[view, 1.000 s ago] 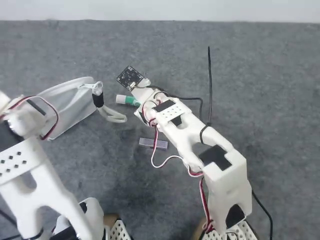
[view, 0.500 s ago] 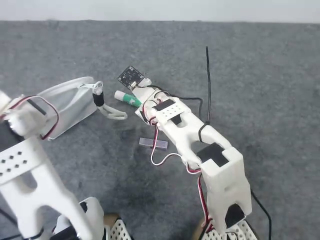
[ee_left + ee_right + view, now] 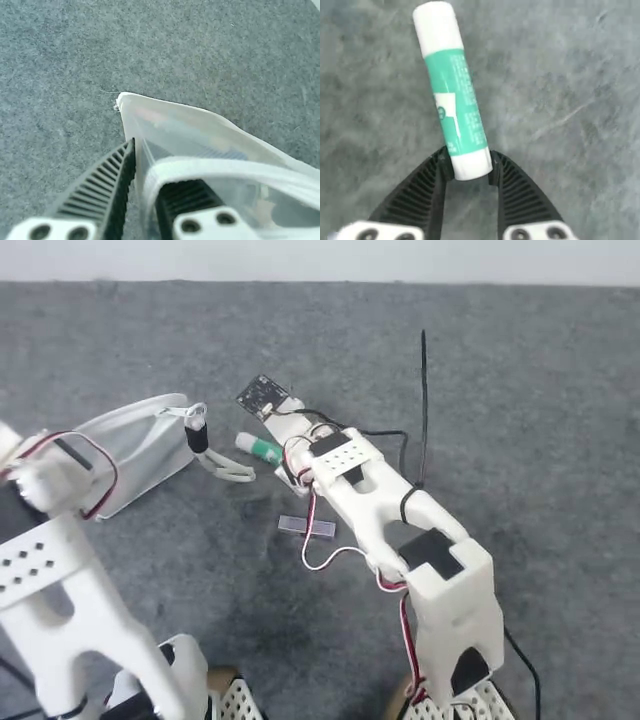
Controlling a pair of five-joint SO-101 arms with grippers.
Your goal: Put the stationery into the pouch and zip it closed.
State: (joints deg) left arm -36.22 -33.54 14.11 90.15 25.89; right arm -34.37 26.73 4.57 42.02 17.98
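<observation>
The translucent white pouch (image 3: 130, 452) lies at the left on the grey carpet, its zipper pull and strap (image 3: 205, 445) toward the middle. My left gripper (image 3: 145, 160) is shut on the pouch (image 3: 210, 135), one finger outside its wall and the other inside under the rim. A green and white glue stick (image 3: 258, 447) sits just right of the pouch's mouth. My right gripper (image 3: 467, 167) is shut on one end of the glue stick (image 3: 451, 100), and the capped end points away from it.
A small clear and purple item (image 3: 306, 527) lies on the carpet beside the right arm. A thin black cable (image 3: 422, 390) runs toward the back right. Open grey carpet spreads to the back and right.
The right gripper has shifted slightly and closed on the glue stick. The left arm and the pouch have stayed still.
</observation>
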